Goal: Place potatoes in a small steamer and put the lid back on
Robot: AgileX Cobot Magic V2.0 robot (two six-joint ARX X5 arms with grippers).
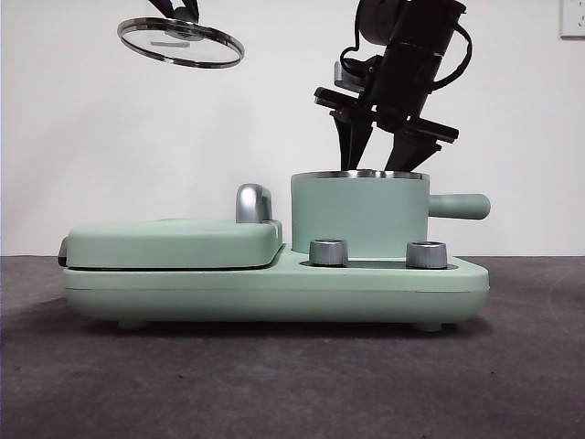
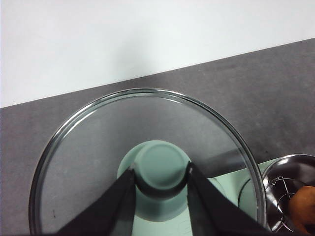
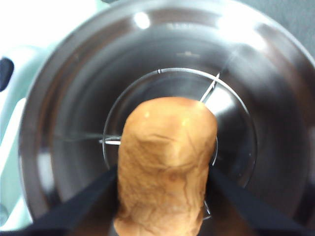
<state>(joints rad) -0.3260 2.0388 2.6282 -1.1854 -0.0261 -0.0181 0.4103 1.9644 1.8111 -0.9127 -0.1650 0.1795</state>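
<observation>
The right gripper's black fingers clamped the oblong, rough-skinned orange-brown potato inside the mint-green cylindrical steamer's steel bowl. At ten o'clock, the left gripper pinched the round glass lid's knob.

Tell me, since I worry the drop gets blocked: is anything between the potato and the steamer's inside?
Nothing visible. The right pincer holds the potato down in the open small steamer, whose steel inside with a wire rack is bare below it. The left pincer holds the lid up and off to the side.
</observation>
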